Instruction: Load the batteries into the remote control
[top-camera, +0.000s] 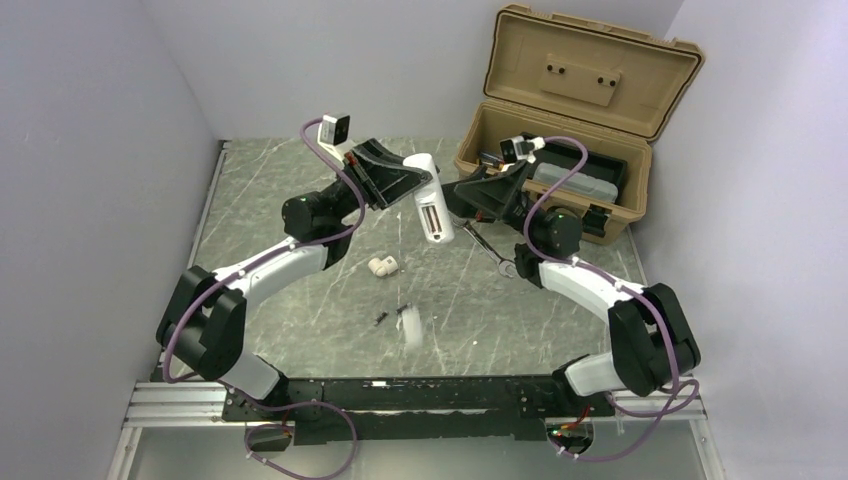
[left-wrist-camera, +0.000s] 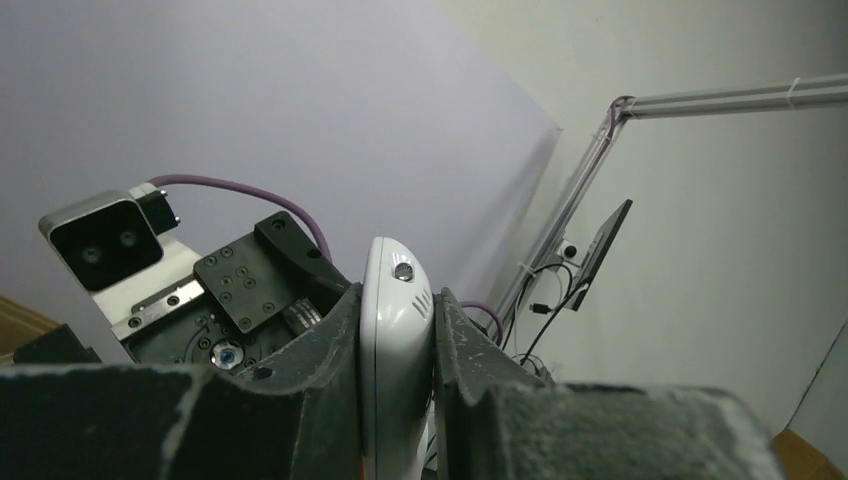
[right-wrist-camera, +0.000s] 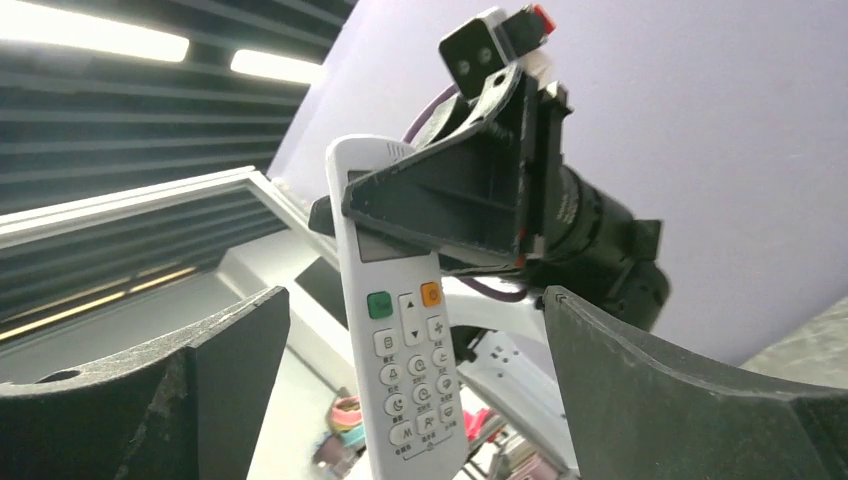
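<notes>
- The left gripper (left-wrist-camera: 397, 330) is clamping the white remote control (top-camera: 433, 218) across its screen end. It is holding the remote raised above the far middle of the table (top-camera: 300, 335).
- The right gripper (top-camera: 462, 198) is hovering just right of the remote, fingers spread wide, gripping nothing.
- The two batteries (top-camera: 381, 318) are lying on the table nearer the arm bases, beside a blurred white piece (top-camera: 411, 328) I cannot identify.
- Risk: with only one end being gripped, a push from the right could be twisting or slipping the remote free. The slim batteries may be rolling away when pinched.
- The open tan case (top-camera: 468, 148), far right, is holding a grey block (top-camera: 580, 182) and smaller items too unclear to name.
</notes>
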